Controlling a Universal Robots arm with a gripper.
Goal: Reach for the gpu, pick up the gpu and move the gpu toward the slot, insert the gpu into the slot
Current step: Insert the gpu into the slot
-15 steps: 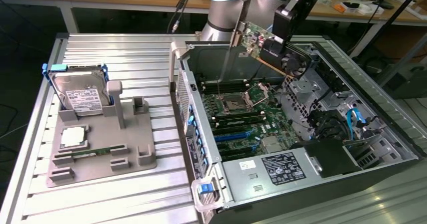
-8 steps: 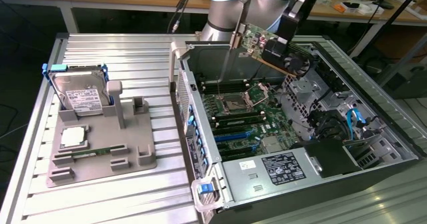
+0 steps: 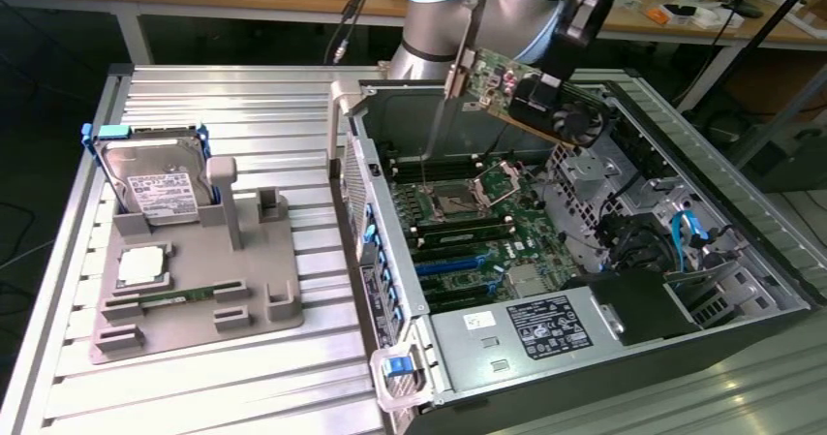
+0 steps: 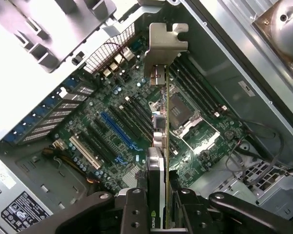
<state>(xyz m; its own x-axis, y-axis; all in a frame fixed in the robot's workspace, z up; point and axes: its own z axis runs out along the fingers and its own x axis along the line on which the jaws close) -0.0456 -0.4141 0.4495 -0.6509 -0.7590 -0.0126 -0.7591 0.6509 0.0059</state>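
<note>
My gripper point(image 3: 566, 52) point(image 4: 161, 214) is shut on the gpu point(image 3: 524, 94), which hangs tilted above the back of the open computer case. In the exterior view the card shows its green board, black fan and pale end bracket. In the wrist view the gpu point(image 4: 164, 141) appears edge-on between my dark fingers point(image 4: 135, 209), its metal bracket point(image 4: 167, 41) pointing away from me. The slot point(image 4: 118, 130) is a long blue strip on the green motherboard, below the card and off to its side. In the exterior view the slot point(image 3: 466, 259) lies nearer the case's front than the card. Card and board are well apart.
The motherboard carries a silver processor socket point(image 3: 466, 198) point(image 4: 181, 113) and black memory slots. A power supply point(image 3: 543, 328) fills the case's near end, and blue cables point(image 3: 685, 236) lie at the exterior view's right. A hard drive point(image 3: 155, 178) stands in a grey fixture point(image 3: 194, 309) on the exterior view's left.
</note>
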